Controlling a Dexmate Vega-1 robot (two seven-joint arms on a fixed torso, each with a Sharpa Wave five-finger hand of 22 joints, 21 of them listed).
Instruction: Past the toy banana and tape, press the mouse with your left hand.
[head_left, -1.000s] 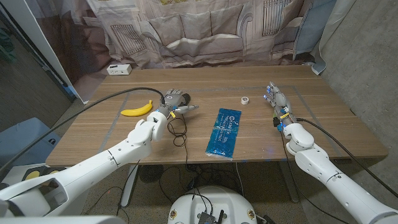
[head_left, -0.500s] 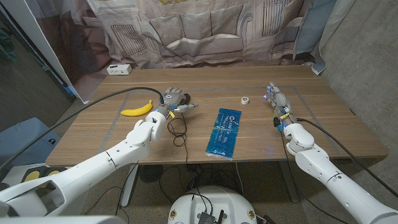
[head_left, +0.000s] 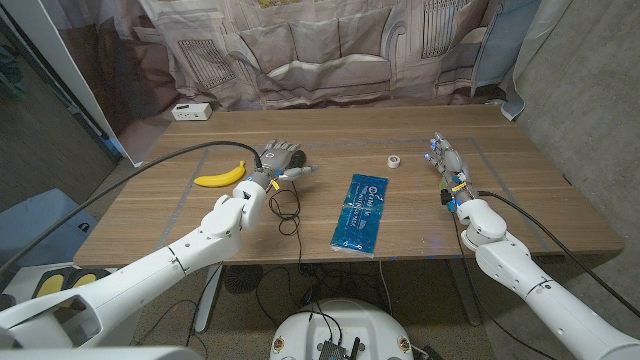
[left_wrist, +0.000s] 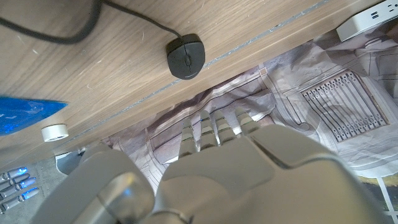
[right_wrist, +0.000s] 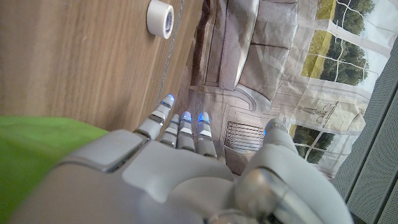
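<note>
Left hand hangs over the table's middle-left with its fingers spread and nothing in its grasp. Its fingertips are near the black mouse, which the head view largely hides behind them; whether they touch it I cannot tell. The mouse's cord loops back toward the near edge at six o'clock. At nine o'clock from the hand lies the toy banana, apart from it with bare wood between. The white tape roll sits at three o'clock, beyond a blue packet. Right hand waits near the table's right side, fingers released and straight. A white power strip lies near the far left edge of the wooden table.
</note>
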